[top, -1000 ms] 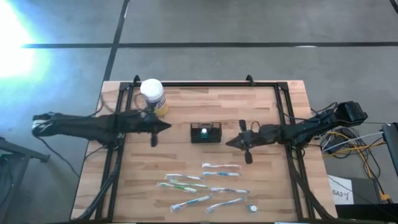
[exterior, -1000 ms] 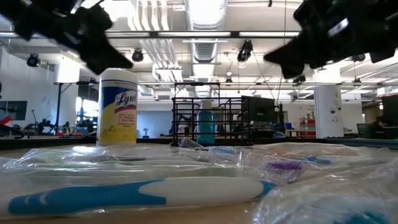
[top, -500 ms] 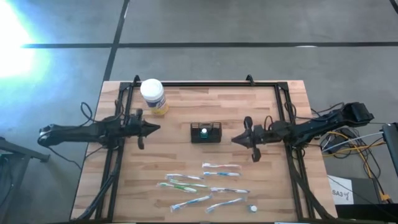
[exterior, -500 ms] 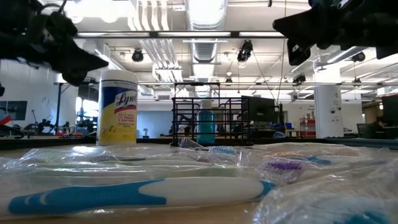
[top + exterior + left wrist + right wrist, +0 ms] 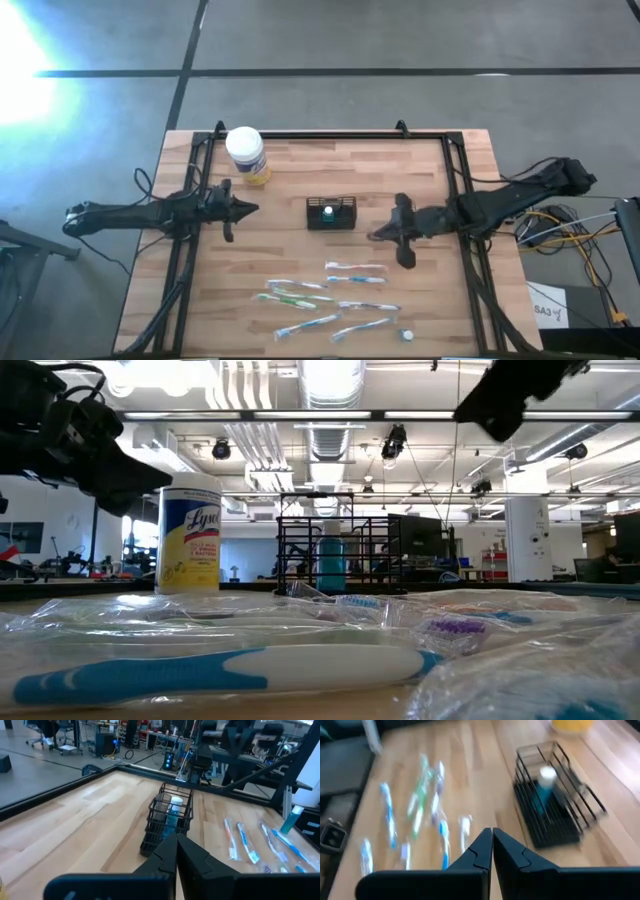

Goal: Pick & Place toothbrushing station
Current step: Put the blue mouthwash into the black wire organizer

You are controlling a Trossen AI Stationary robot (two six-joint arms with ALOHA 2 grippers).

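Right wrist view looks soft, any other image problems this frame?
Right wrist view: motion-blurred, the caddy and toothbrushes smeared. High view: strong glare blown out at the top-left corner. Low view: the near toothbrush is soft, ceiling lights blown out. Left wrist view: sharp.

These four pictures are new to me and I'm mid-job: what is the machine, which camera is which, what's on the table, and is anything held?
It is a robot with two dark arms at a wooden table. The high view looks straight down; the low view looks level across the tabletop; each wrist view looks past that arm's own fingers. In the middle stands the small black wire-mesh caddy with a blue and white tube inside. Behind it to the left is a white-lidded jar with a yellow label. Nearer the front lie wrapped toothbrushes. The left gripper and the right gripper flank the caddy, both shut and holding nothing.
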